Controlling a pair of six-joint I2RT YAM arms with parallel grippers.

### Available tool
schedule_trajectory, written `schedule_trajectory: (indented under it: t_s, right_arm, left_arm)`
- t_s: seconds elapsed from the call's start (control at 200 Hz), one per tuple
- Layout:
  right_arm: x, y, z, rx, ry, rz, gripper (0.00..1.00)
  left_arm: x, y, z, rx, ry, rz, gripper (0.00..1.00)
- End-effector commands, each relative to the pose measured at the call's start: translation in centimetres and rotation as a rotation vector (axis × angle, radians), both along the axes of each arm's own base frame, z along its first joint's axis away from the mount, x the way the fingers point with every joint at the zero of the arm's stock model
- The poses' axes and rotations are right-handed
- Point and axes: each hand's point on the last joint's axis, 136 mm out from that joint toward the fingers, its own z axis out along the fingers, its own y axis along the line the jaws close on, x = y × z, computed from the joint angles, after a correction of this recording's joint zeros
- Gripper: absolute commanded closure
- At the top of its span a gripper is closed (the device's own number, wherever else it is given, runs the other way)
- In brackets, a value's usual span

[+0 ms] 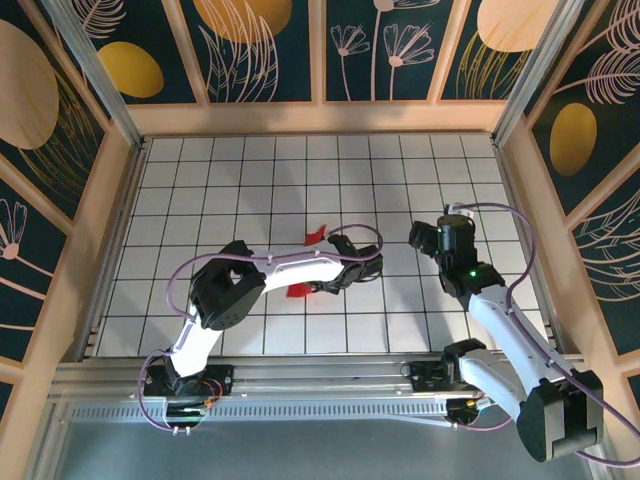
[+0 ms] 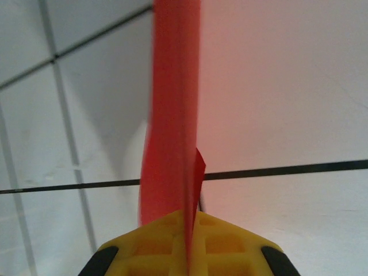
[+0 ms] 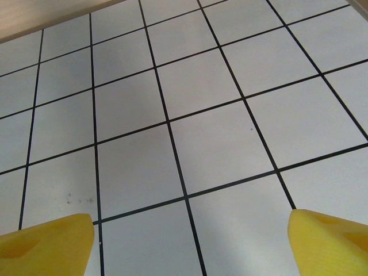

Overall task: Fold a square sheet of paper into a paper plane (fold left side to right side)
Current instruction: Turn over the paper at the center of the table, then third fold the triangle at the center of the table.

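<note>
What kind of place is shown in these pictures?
Probably a robot test cell: a white grid table, patterned wall panels boxing it in, and a left arm and a right arm bolted to a metal rail.

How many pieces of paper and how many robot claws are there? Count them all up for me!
Red paper: 1
Claws: 2 (left claw pinched shut on the paper, right claw open and holding nothing)
Total: 3
</note>
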Motion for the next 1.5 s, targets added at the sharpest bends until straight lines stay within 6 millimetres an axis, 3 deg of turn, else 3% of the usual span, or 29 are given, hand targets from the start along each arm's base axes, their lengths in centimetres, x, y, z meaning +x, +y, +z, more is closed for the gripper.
schedule_trajectory:
  t_s: [0.0,0.155,0.385,0.57,0.671,0.801,0.971,1.071,1.256,1.496]
  right_arm:
    - [0.2,0.4,0.3,0.025,-0.028,0.027,0.13]
    - [0.3,1.0,0.3,0.051,-0.027,0.051,0.13]
    - [0.1,1.8,0.0,0.079,-0.007,0.094,0.13]
    - [-0.1,2.9,0.0,0.115,0.022,0.144,0.13]
    - [-0.3,4.0,0.0,0.162,0.048,0.189,0.14]
    - [-0.8,7.0,-0.5,0.314,0.099,0.291,0.23]
    - [-1.5,11.7,-2.0,0.574,0.192,0.422,0.46]
    - [-1.8,14.2,-3.6,0.638,0.268,0.468,0.57]
    - [-1.5,18.7,-6.9,0.603,0.416,0.525,0.76]
    - [-0.6,22.2,-10.2,0.574,0.512,0.548,1.0]
  left_arm:
    - [-0.1,-3.1,-1.4,-0.165,0.057,0.017,1.0]
    - [0.7,-5.9,-1.5,-0.408,0.113,0.038,0.87]
    - [2.4,-8.1,-0.3,-0.698,0.158,0.066,0.57]
    - [3.6,-10.6,2.8,-0.925,0.169,0.019,0.43]
    - [4.5,-10.8,5.1,-1.026,0.142,-0.006,0.4]
    - [6.2,-8.8,7.6,-1.094,0.058,-0.009,0.38]
    - [8.0,-4.8,10.3,-1.187,-0.061,0.011,0.36]
    - [8.9,-2.5,11.5,-1.232,-0.126,0.042,0.35]
    - [9.4,1.7,10.8,-1.246,-0.212,0.116,0.31]
    - [9.2,4.3,8.9,-1.172,-0.256,0.145,0.3]
